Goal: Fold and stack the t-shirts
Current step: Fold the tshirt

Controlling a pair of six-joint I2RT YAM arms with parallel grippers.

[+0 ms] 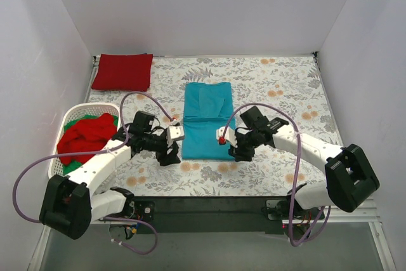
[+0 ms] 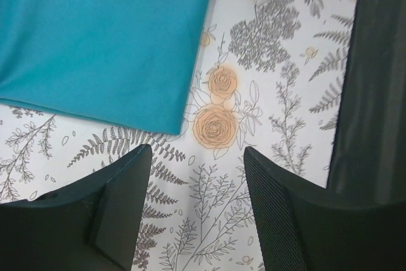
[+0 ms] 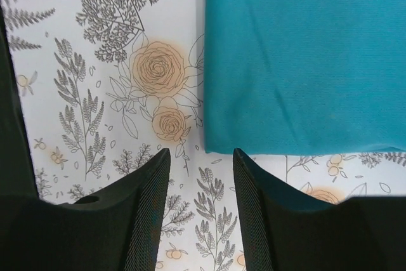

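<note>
A teal t-shirt (image 1: 206, 118) lies folded into a long strip mid-table, flat on the floral cloth. Its near left corner shows in the left wrist view (image 2: 95, 36), its near right corner in the right wrist view (image 3: 304, 55). My left gripper (image 1: 169, 154) (image 2: 196, 153) hovers open just off the near left corner, with only tablecloth between its fingers. At the near right corner my right gripper (image 1: 240, 152) (image 3: 201, 153) is also open and holds nothing. A dark red t-shirt (image 1: 122, 72) lies folded at the far left corner.
A white laundry basket (image 1: 95, 106) stands at the left edge beside my left arm, holding a crumpled red t-shirt (image 1: 85, 136) and a green one (image 1: 73, 164). White walls close in the table on three sides.
</note>
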